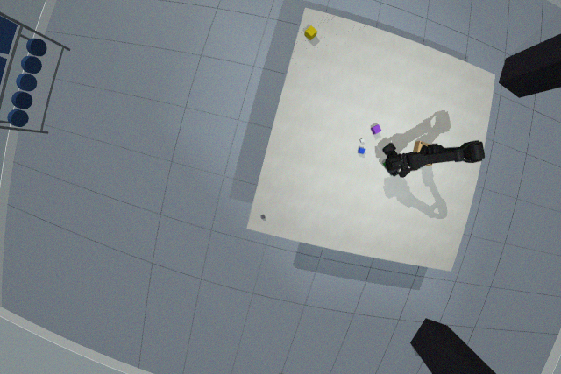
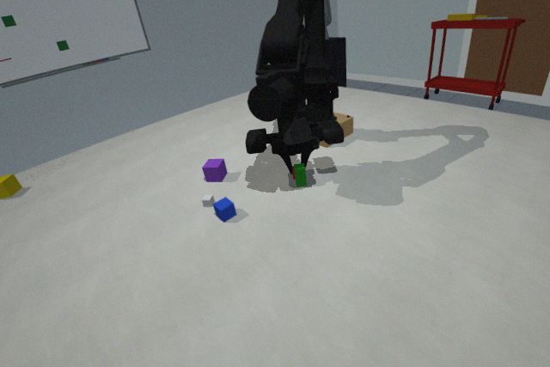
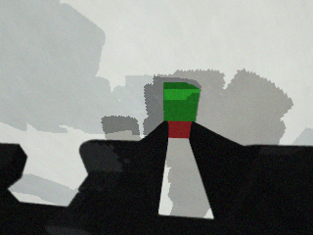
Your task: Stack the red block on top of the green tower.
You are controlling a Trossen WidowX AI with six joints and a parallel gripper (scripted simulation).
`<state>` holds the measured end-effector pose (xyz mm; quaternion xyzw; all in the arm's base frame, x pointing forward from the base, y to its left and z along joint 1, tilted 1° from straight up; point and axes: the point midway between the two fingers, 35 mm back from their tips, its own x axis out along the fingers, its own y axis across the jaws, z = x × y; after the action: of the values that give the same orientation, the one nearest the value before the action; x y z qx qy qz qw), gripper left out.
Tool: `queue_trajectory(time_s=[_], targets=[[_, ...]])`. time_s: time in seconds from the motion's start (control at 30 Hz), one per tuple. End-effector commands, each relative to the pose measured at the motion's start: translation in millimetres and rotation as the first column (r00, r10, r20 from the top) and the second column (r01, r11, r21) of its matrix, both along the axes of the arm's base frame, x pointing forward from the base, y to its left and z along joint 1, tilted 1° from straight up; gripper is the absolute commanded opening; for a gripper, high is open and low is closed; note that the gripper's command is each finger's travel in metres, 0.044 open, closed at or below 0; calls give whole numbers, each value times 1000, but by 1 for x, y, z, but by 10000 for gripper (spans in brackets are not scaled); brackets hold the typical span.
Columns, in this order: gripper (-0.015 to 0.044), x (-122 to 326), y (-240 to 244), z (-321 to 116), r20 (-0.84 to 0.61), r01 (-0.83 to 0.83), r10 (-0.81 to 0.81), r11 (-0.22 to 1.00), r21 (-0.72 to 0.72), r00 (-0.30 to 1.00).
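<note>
The green tower (image 1: 384,164) (image 2: 300,177) (image 3: 180,105) is narrow and stands on the pale table top, looking slightly slanted in the exterior view. The red block (image 2: 293,172) (image 3: 179,129) is right beside it, on the side toward the arm in the wrist view, and mostly hidden behind the tower in the exterior view. My gripper (image 2: 297,168) (image 3: 177,124) points down, low over the table. It is shut on the red block, a fingertip against each side. I cannot tell whether the block touches the tower or the table.
A purple cube (image 1: 376,128) (image 2: 214,170), a blue cube (image 1: 361,150) (image 2: 224,210) and a small white cube (image 1: 361,140) (image 2: 207,200) lie near the gripper. A tan wooden block (image 1: 420,146) (image 2: 345,125) is by the arm. A yellow cube (image 1: 310,31) (image 2: 9,186) is at a far corner.
</note>
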<state>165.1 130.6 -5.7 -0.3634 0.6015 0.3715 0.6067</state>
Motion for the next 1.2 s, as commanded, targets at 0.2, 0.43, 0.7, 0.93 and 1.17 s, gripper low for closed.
queue_trajectory(time_s=[0.2,0.43,0.7,0.93,1.17], targets=[[0,1,0,29,-2,4,-4,1000,1,1000],[0,1,0,65,-1,4,-4,1000,1,1000],[0,1,-1,106,-1,4,-4,1000,1,1000],[0,1,-1,116,0,6,-6,1000,1,1000],[0,7,14,119,-1,4,-4,1000,3,1000]])
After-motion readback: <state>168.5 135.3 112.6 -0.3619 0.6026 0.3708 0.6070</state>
